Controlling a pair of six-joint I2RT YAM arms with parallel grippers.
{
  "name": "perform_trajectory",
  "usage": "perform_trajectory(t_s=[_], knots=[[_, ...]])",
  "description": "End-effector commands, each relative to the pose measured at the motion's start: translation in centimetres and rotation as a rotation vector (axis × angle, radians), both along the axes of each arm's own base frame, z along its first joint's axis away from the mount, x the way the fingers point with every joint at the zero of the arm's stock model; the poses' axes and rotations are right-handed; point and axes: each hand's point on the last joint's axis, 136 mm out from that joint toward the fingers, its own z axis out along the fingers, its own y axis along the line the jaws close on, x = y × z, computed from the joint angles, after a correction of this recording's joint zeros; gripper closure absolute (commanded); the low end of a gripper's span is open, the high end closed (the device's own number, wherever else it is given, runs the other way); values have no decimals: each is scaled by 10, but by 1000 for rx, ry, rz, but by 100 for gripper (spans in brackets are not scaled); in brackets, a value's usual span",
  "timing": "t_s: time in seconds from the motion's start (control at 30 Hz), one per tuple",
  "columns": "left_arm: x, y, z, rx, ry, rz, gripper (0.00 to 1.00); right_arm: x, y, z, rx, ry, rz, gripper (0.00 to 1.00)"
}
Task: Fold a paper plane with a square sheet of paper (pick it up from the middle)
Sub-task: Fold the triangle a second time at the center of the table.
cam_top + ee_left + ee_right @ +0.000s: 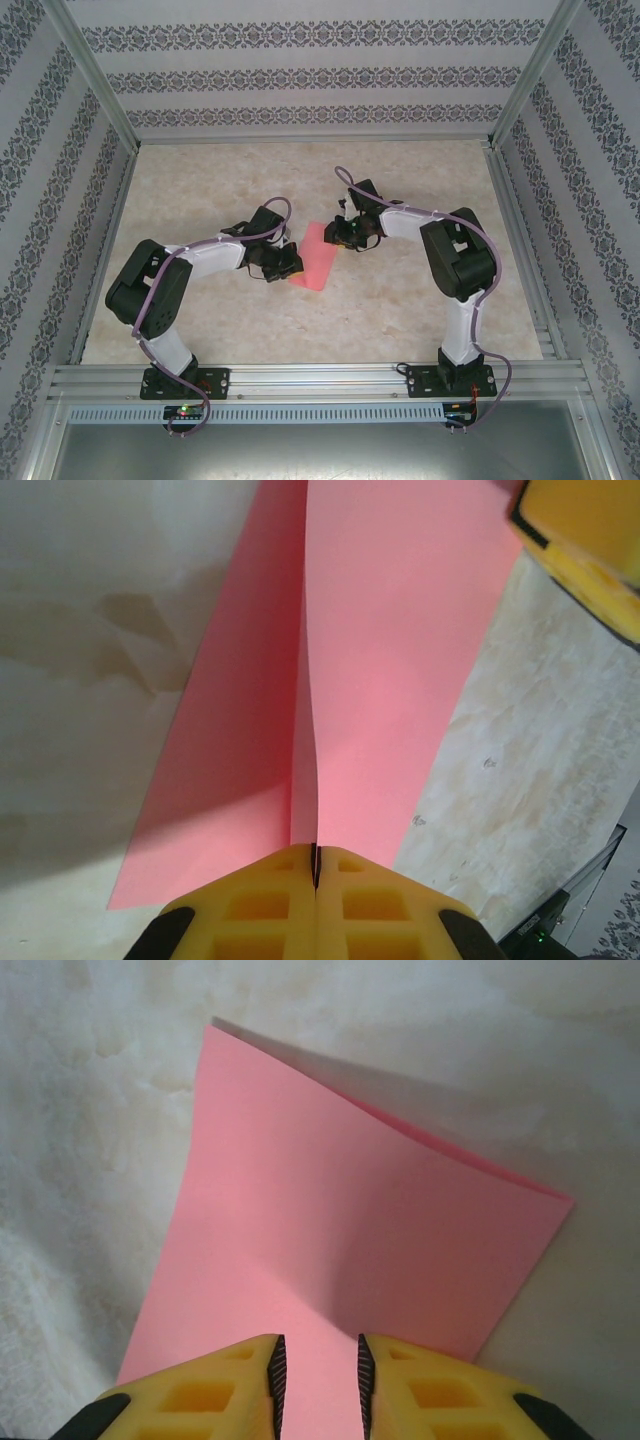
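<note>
Smooth pink sheet [400,660], ridge clenched by left gripper [314,865]; right gripper [317,1355] seemingly parted.

One square sheet of paper [312,257], pink-red, lies between two claws on one pale table [400,310]. Two arms work over it: the left arm [190,270] and the right arm [455,260]. The left gripper [314,855] sits at one end of the sheet, the right gripper [316,1345] at the opposite end. Each claw has two yellow fingers [260,905], four in all. One raised crease [303,680] runs forward from the left gripper's tips.
</note>
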Motion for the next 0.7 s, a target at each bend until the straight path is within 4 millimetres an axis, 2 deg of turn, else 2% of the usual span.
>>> perform_trajectory(t_s=[0.0,0.23,0.4,0.67], knots=[[3,-3,0,22,-7,-15,99,6,3,-3,-24,-26,19,73],[6,-10,-1,9,-2,-31,99,1,5,-6,-16,-14,38,76],[7,-15,-3,8,6,-48,99,-3,7,-2,-2,-23,61,78],[17,-26,-1,-2,-1,-62,99,-7,7,-3,2,-20,84,81]])
